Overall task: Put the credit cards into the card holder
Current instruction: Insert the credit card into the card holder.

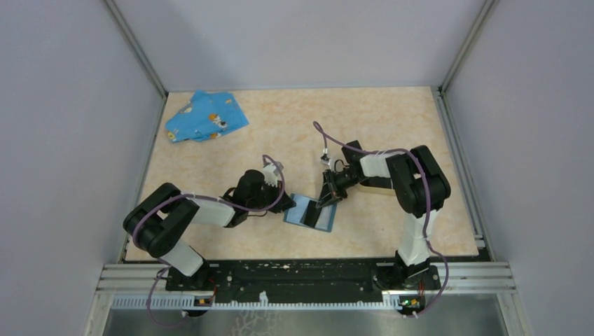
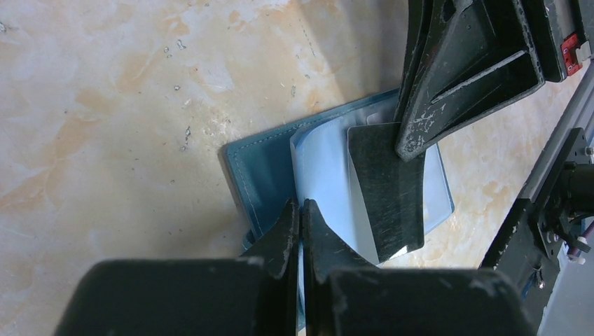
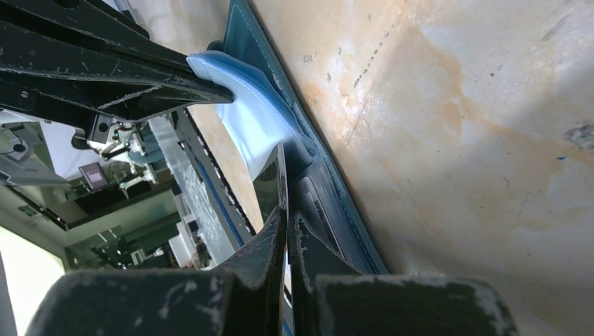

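Right claw (image 3: 286,218) pinching dark card (image 2: 389,192) over blue case (image 2: 253,168); left claw (image 2: 301,213) pinching its light-blue flap (image 2: 322,164).

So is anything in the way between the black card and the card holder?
Nothing I can see. The right fingers pinch the black card over the blue case, which is the card holder.

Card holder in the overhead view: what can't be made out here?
Card holder: overhead view, a small part hidden by the right hand; slots unseen.
Black card: left wrist view, top covered by the right hand; no print legible.
Card holder: left wrist view, near edge hidden by the left hand pinching its light-blue flap.
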Motion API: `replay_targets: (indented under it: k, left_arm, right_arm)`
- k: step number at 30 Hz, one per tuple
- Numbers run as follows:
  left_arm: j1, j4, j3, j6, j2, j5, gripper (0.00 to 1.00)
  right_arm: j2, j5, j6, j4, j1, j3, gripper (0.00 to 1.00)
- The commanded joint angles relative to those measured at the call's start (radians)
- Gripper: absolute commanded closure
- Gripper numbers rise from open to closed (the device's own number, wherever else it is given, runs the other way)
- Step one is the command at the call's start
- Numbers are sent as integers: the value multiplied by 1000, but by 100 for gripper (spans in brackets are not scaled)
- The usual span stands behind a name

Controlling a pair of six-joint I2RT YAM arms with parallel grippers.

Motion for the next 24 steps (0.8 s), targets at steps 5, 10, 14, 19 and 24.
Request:
replay_targets:
  k: [5,10,14,19,24]
  left_arm:
    - [2,10,32,19,26,22,100]
    - [2,8,32,20,25,21,100]
    - [3,-4,30,22,14,5,100]
    - [3,-11,25,29,2,-5,100]
    - [3,-14,37,32,9,2,100]
  right_arm:
    - [36,28,51,10,19,37,100]
    - [45,103,89,-12,19,47,100]
    - [25,137,101,-31,19,39,100]
    - [-40,183,141,-3,19,-5,100]
    - [-61,186,157,-7,21,-18,100]
